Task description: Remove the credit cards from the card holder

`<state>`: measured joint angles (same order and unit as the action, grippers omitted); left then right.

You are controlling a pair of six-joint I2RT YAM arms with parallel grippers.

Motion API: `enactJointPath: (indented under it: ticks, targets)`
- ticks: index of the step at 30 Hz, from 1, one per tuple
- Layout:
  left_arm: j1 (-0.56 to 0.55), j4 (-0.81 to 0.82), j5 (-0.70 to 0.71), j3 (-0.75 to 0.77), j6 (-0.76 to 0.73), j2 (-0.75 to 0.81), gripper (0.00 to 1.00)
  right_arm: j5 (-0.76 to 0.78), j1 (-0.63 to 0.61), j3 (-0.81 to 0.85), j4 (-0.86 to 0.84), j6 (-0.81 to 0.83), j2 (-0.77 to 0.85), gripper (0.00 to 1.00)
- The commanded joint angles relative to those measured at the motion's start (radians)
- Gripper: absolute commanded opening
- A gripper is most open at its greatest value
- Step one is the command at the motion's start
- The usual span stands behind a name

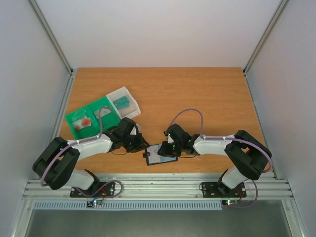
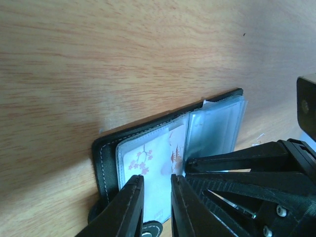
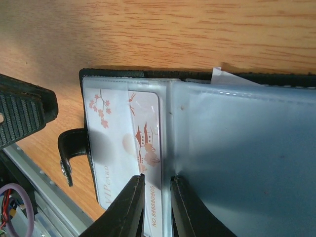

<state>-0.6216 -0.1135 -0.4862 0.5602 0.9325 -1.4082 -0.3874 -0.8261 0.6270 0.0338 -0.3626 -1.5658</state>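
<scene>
Right hand [image 3: 158, 180] up close, a thin crack apart at the sleeve fold [image 3: 170, 123]; left hand [image 2: 156, 178] the same. Could not tell if pinching. White credit card [image 3: 123, 133] tucked in the open card holder [image 3: 113, 74], flat near the table [image 1: 197, 94] front. Looked like card-pulling time; next probably needed a firm pinch and slide.

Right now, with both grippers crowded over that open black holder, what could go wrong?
The left gripper and right gripper sit very close over the card holder; they might bump.
The white card lies under a clear sleeve, so fingers may pinch sleeve, not card.
The holder lies near the table's front edge; a tug could drag it off.
</scene>
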Motion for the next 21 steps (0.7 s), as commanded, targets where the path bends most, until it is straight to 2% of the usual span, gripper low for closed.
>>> enactJointPath:
  ticks: [1,7,12,19,21]
  targets:
    - [-0.01,0.008,0.01,0.032,0.002,0.001,0.18,0.056,-0.005,-0.028,0.032,-0.004,0.012,0.17]
    - [-0.025,0.054,0.008,0.02,0.015,-0.052,0.15,0.047,-0.005,-0.031,0.023,-0.002,0.003,0.17]
    - [-0.028,0.012,0.03,0.027,-0.003,-0.09,0.13,0.036,-0.005,-0.041,-0.002,-0.01,-0.006,0.17]
    - [-0.03,0.025,0.045,0.0,0.003,-0.091,0.01,0.029,-0.005,-0.042,-0.016,-0.01,-0.029,0.17]
    - [-0.03,0.032,0.047,-0.009,0.006,-0.091,0.01,0.029,-0.005,-0.043,-0.019,-0.012,-0.03,0.16]
